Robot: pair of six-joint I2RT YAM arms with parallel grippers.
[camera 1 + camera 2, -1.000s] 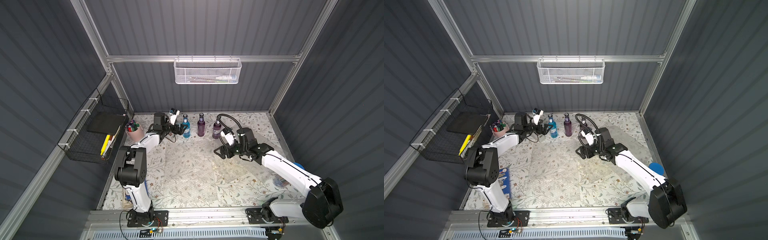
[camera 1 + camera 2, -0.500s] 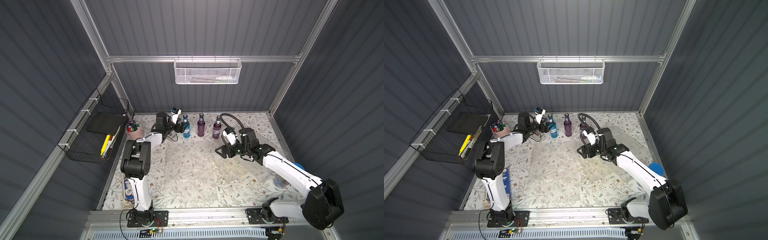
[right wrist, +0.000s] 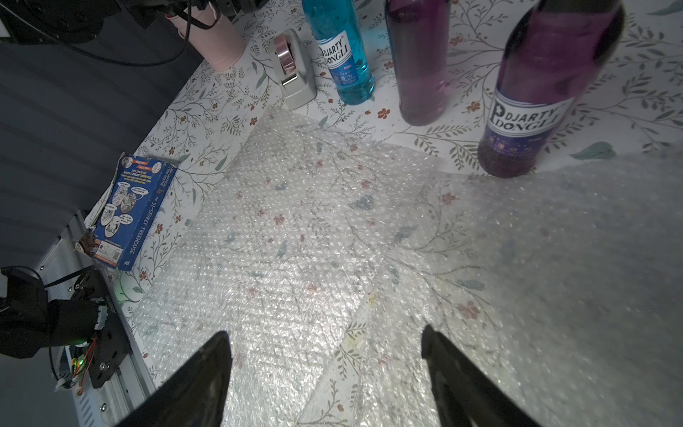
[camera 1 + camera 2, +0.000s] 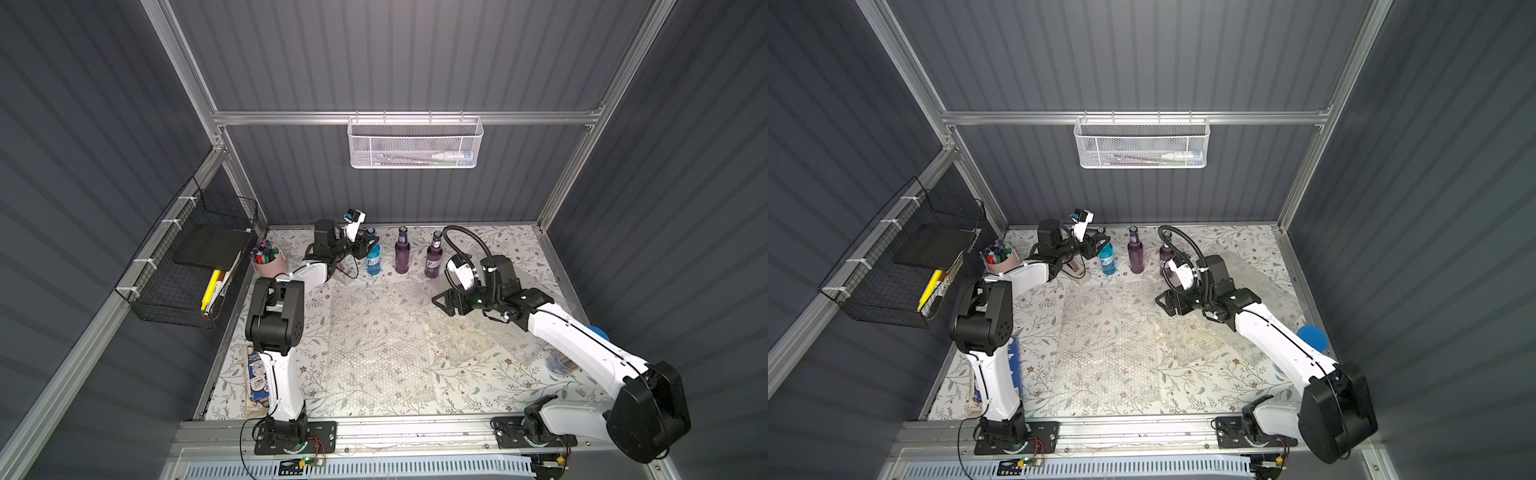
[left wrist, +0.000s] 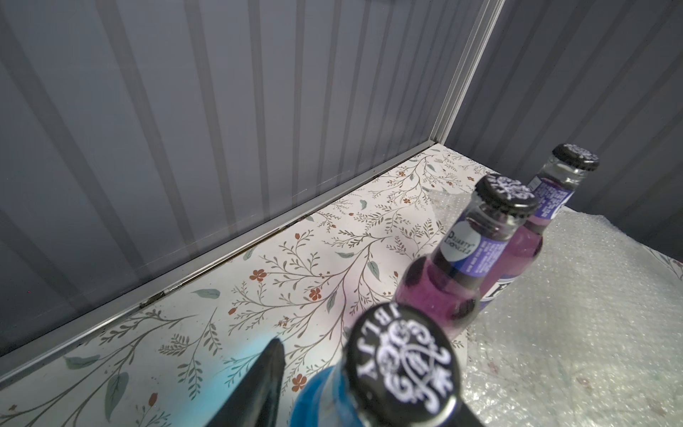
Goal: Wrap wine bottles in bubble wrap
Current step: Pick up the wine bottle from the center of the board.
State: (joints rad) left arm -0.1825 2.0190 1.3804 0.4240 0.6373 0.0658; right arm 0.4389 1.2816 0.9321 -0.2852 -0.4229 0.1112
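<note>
Three wine bottles stand upright in a row by the back wall: a blue bottle point(image 4: 372, 259) point(image 4: 1107, 259) and two purple bottles point(image 4: 402, 253) point(image 4: 433, 259). My left gripper point(image 4: 371, 240) straddles the blue bottle's neck under its black cap point(image 5: 403, 362). One finger point(image 5: 258, 384) shows a gap to the glass; the cap hides the other finger. Bubble wrap point(image 4: 374, 332) point(image 3: 295, 240) lies flat mid-table, with a second sheet point(image 4: 469, 332) overlapping at the right. My right gripper point(image 4: 441, 302) point(image 3: 325, 332) hovers open and empty over the wrap, near the right purple bottle point(image 3: 547, 92).
A pink cup of markers point(image 4: 268, 259) and a tape dispenser point(image 3: 292, 70) sit left of the blue bottle. A blue book point(image 3: 127, 214) lies at the front left. A blue-lidded cylinder point(image 4: 1312, 338) stands behind my right arm. A black wire basket point(image 4: 191, 266) hangs on the left wall.
My left gripper has moved right onto the blue bottle's neck and its jaws have narrowed. The right gripper has shifted slightly right, still open.
</note>
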